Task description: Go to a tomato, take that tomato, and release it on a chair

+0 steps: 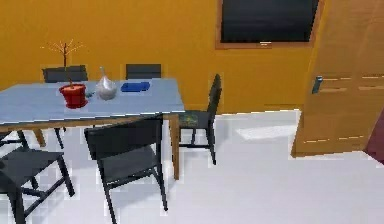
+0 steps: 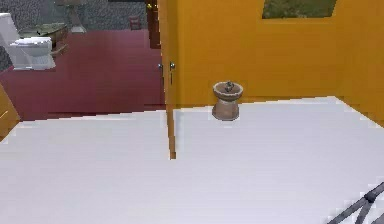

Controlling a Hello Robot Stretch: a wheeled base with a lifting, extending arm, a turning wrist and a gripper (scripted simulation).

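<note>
A white floor [image 1: 270, 190] runs under orange walls [image 1: 180, 40]. In the forward view, a dining table [image 1: 40, 102] with a blue-grey top stands among 5 dark chairs [image 1: 130, 150]. On it sit a red pot [image 1: 73, 95] with bare twigs, a grey vase [image 1: 106, 88] and a flat blue item [image 1: 135, 88]. The end chair [image 1: 208, 105] at the table's right has a small yellowish blob [image 1: 190, 120] on its seat, too small to name. A dark television [image 1: 268, 20] hangs on the wall, and a wooden door [image 1: 340, 90] stands at the right.

Where the tomato lies cannot be told, nor can the state of the gripper's jaws.

The arm side view adds a doorway onto a dark red floor [image 2: 100, 70] with a white toilet [image 2: 30, 50]. It also shows a brown pot [image 2: 228, 100] by the wall and a dark thin-barred shape [image 2: 365, 205] in the bottom right corner.
</note>
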